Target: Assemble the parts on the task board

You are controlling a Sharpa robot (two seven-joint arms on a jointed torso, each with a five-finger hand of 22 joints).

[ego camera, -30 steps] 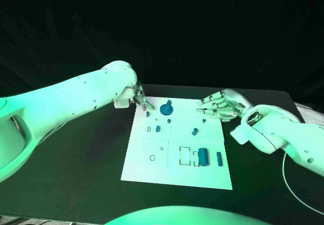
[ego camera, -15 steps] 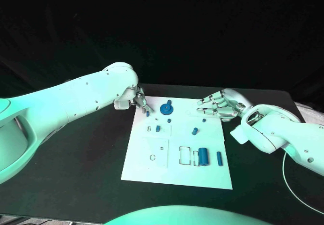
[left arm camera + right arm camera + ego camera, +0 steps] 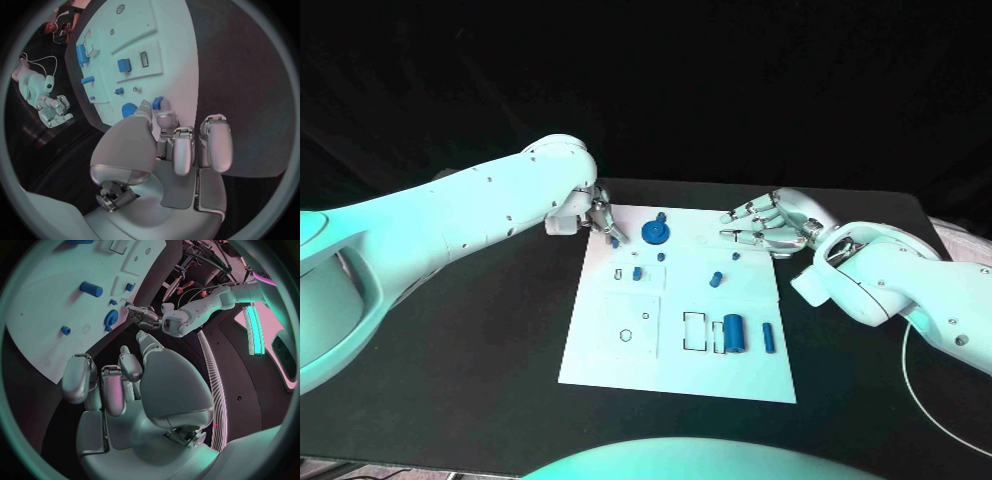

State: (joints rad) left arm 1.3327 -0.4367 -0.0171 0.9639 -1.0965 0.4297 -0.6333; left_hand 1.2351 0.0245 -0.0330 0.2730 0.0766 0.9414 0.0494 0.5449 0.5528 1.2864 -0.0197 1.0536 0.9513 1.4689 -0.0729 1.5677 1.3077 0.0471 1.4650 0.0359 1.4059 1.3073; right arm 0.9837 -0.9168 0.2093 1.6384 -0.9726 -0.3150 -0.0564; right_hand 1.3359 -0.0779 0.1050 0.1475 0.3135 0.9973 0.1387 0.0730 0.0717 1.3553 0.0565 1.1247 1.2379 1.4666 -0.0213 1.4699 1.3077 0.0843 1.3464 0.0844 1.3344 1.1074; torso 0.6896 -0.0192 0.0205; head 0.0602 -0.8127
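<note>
Left hand (image 3: 599, 218) has edged slightly in at the task board's (image 3: 678, 378) far left corner, fingertips closing in on a small blue part (image 3: 157, 102); grasp looks close. Right hand (image 3: 764, 226) hasn't moved, fingers loosely curled, holding nothing, by the far right edge

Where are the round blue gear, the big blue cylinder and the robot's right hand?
round blue gear (image 3: 655, 232), head view, its flat face.
big blue cylinder (image 3: 734, 334), head view, mid-length of its side.
right hand (image 3: 764, 226), head view, middle of the hand.
</note>
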